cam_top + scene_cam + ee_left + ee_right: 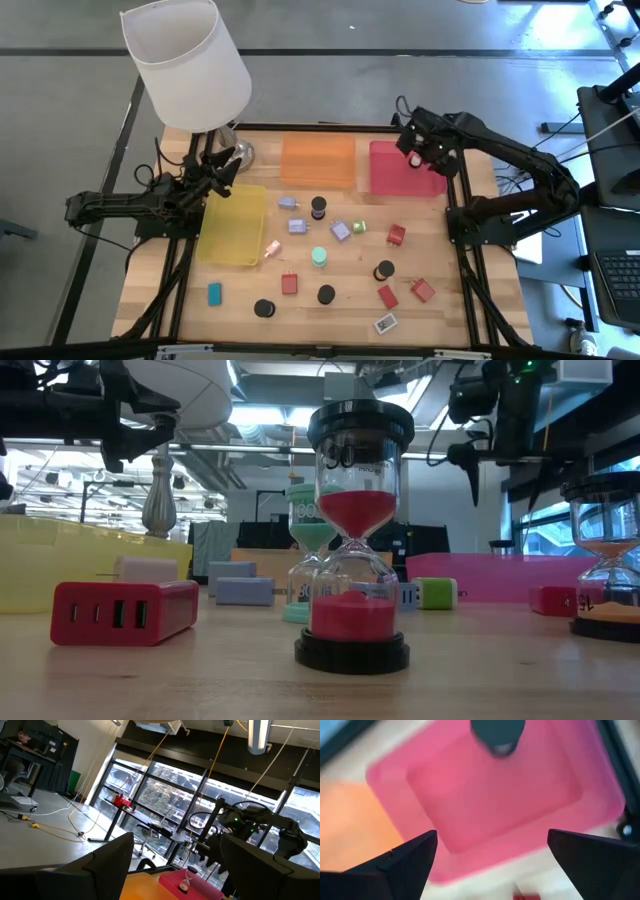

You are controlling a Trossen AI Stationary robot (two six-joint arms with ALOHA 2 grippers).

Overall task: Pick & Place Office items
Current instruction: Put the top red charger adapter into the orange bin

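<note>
High view showed the right hand (418,152) spread wide and empty over the red tray (392,172), with a dark hourglass (498,736) standing in that tray beneath it. The left hand (222,165) waited, also wide, well to the far side of the orange tray (318,160) from the red tray, near the yellow tray (232,225). The office items (340,231) lay scattered on the table (450,310) on the near side of the red tray. I'd judge the sand timers light, glassy and slippery, best pinched by their black end caps; the red charger block (125,612) looked stiff and easy to grip across its flat sides.
</note>
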